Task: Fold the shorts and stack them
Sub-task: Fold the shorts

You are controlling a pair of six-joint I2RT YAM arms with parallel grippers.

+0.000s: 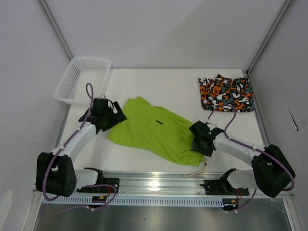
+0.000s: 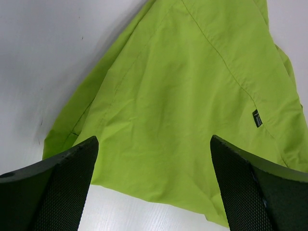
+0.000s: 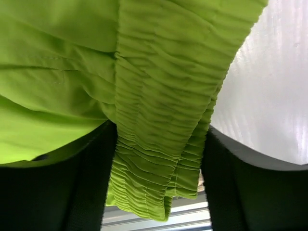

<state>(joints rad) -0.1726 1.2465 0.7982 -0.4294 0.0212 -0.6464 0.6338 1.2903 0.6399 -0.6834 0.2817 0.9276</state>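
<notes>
The lime green shorts (image 1: 154, 130) lie spread out in the middle of the table. My left gripper (image 1: 111, 117) hovers open over their left hem; in the left wrist view the hem (image 2: 159, 192) runs between the wide-apart fingers (image 2: 67, 178) of that gripper (image 2: 154, 140). My right gripper (image 1: 200, 140) is at the shorts' right end. Its jaws straddle the gathered elastic waistband (image 3: 159, 159), partly closed, with the band filling the gap of that gripper (image 3: 159, 130) but not pinched flat. The camo shorts (image 1: 226, 94) lie folded at the back right, away from both arms.
A white mesh basket (image 1: 72, 98) stands at the back left, just behind the left arm. A white drawstring (image 1: 202, 168) hangs off the shorts towards the metal rail (image 1: 159, 180) along the near edge. White walls enclose the table on three sides.
</notes>
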